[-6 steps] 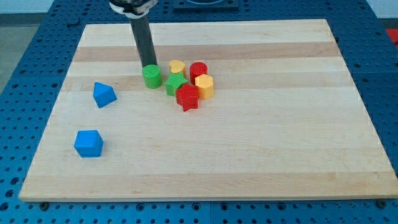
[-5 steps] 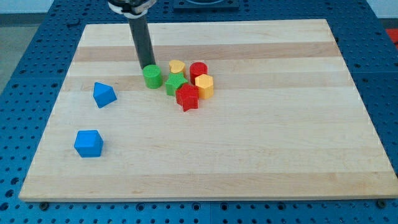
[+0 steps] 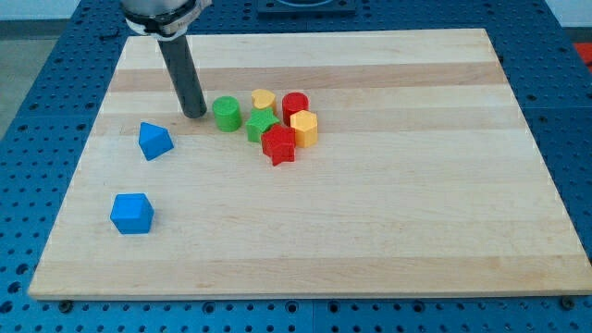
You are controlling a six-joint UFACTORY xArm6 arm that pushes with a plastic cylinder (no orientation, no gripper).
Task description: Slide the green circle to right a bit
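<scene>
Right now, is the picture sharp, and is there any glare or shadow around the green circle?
Camera view: sharp and evenly lit, no glare on the wooden board; the green circle casts only a faint soft shadow; my tip sits just to its left, crisp, unblurred.

single view | high, angled down from bottom edge | whole board (image 3: 305, 250) framed
</scene>
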